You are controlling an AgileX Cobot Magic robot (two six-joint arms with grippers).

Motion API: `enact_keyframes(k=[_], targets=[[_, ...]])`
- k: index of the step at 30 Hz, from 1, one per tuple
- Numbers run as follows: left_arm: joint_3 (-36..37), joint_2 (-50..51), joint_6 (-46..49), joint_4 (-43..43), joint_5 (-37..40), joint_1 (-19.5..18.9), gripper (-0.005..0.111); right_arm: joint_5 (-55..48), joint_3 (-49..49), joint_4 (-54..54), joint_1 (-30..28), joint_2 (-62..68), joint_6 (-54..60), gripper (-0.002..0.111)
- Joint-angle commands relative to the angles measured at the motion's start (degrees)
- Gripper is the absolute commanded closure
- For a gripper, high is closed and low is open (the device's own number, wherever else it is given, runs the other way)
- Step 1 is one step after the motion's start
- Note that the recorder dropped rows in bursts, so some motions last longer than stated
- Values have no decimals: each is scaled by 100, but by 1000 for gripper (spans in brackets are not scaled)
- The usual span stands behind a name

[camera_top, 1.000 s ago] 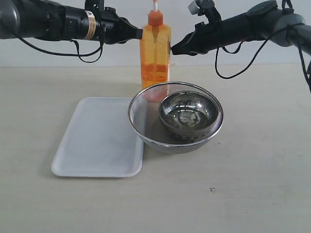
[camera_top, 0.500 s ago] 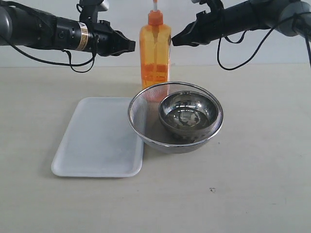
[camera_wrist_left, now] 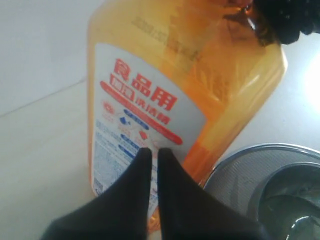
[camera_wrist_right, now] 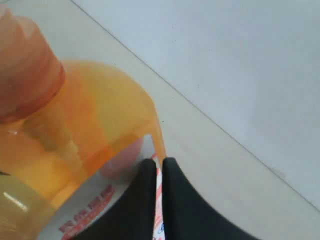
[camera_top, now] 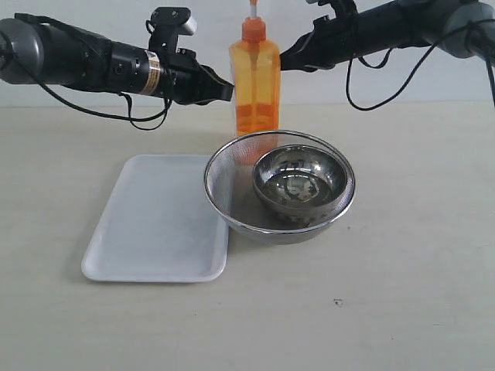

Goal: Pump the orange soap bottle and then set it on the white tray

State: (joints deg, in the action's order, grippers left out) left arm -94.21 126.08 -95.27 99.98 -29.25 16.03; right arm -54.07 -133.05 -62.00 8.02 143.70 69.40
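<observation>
The orange soap bottle (camera_top: 256, 85) stands upright at the back of the table, behind the strainer; the frame's top edge cuts off its pump head. My left gripper (camera_top: 229, 91) is shut, its tips against the bottle's left side at label height. In the left wrist view the left gripper (camera_wrist_left: 154, 150) points at the label of the bottle (camera_wrist_left: 220, 75). My right gripper (camera_top: 285, 59) is shut and touches the bottle's upper right shoulder. The right wrist view shows the right gripper (camera_wrist_right: 158, 161) at the bottle's (camera_wrist_right: 90, 115) edge. The white tray (camera_top: 155, 224) lies flat at front left.
A round steel mesh strainer (camera_top: 224, 182) holding a metal bowl (camera_top: 300, 182) sits right in front of the bottle and touches the tray's right edge. A pale wall rises close behind the bottle. Cables hang from both arms.
The left gripper drew back, then came right and lower, onto the bottle's side. The bottle has shifted a little to the right. The right gripper rose to the bottle's shoulder.
</observation>
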Motion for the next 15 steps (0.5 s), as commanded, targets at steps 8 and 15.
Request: enact_keyframes(k=[8,15], targets=[[10,-6,194,-3,-71,350,102,179,-36,-186,-6,-78,166,108],[10,-6,443,-188,-57,607,102,200,-36,-189,-6,-78,207,108]])
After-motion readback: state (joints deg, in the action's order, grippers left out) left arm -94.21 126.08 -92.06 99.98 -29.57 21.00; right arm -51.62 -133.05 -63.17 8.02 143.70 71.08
